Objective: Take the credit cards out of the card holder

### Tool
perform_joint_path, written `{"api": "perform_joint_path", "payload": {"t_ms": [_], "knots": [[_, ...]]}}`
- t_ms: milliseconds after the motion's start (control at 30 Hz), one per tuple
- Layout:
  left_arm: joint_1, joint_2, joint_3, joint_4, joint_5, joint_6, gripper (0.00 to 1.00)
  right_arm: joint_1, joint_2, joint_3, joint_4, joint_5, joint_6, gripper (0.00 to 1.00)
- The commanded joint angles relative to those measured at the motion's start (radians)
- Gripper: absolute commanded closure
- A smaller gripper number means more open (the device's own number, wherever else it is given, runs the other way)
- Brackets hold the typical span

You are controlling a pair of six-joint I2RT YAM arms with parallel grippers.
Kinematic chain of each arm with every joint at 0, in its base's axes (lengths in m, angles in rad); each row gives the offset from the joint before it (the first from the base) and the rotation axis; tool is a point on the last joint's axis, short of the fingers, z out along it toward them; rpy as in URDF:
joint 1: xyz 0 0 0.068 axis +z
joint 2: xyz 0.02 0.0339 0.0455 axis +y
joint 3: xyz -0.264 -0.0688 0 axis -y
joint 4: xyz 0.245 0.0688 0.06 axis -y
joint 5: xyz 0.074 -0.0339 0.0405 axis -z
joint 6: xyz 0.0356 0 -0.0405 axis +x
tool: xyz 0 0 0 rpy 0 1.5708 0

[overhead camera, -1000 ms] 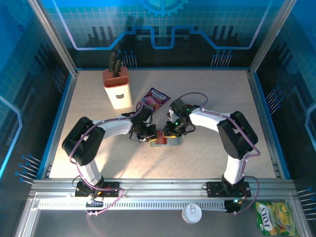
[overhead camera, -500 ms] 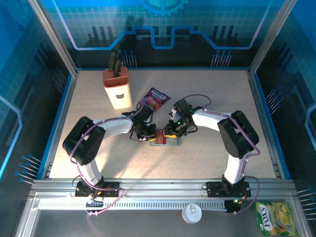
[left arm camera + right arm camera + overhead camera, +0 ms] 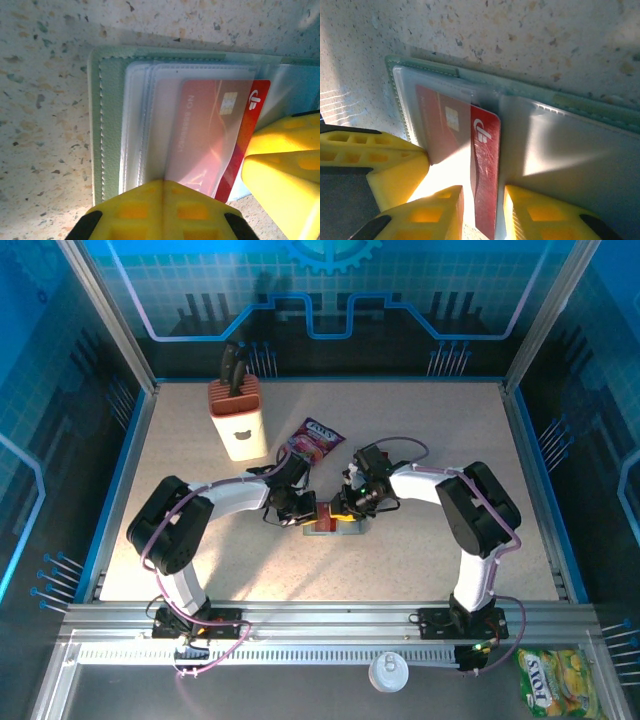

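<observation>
The grey-green card holder (image 3: 335,528) lies open on the table between both arms; its stitched edge (image 3: 107,125) and clear sleeves show up close. A red credit card (image 3: 215,135) sticks partway out of one sleeve. My left gripper (image 3: 162,187) is shut, pinching the edge of the card holder's clear sleeve. My right gripper (image 3: 484,215) is open and straddles the protruding end of the red card (image 3: 485,165), with a gap on each side. One right finger (image 3: 285,165) sits beside the card. The blue and yellow-orange cards are hidden.
A beige knife block (image 3: 235,420) stands at the back left, and a pink-purple snack packet (image 3: 315,438) lies just behind the grippers. Off the table by the front rail are a white lid (image 3: 388,672) and a yellow snack bag (image 3: 548,677).
My right gripper has edged slightly left, closer in over the card holder. The left gripper and the holder have stayed where they were.
</observation>
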Motion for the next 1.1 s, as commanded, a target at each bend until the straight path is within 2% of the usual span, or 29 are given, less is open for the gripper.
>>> {"api": "perform_joint_path", "payload": {"t_ms": [0,433,1067], "knots": [[-0.004,0.026,0.005,-0.04,-0.017,0.011,1.0,-0.011,0.025,-0.015,0.022,-0.029,0.015,0.72],[-0.004,0.031,0.011,-0.041,-0.009,0.011,1.0,-0.013,0.002,-0.033,0.076,-0.065,0.049,0.81],[-0.004,0.026,0.014,-0.054,-0.013,0.014,1.0,-0.047,-0.047,-0.077,0.08,-0.049,0.041,0.88]]}}
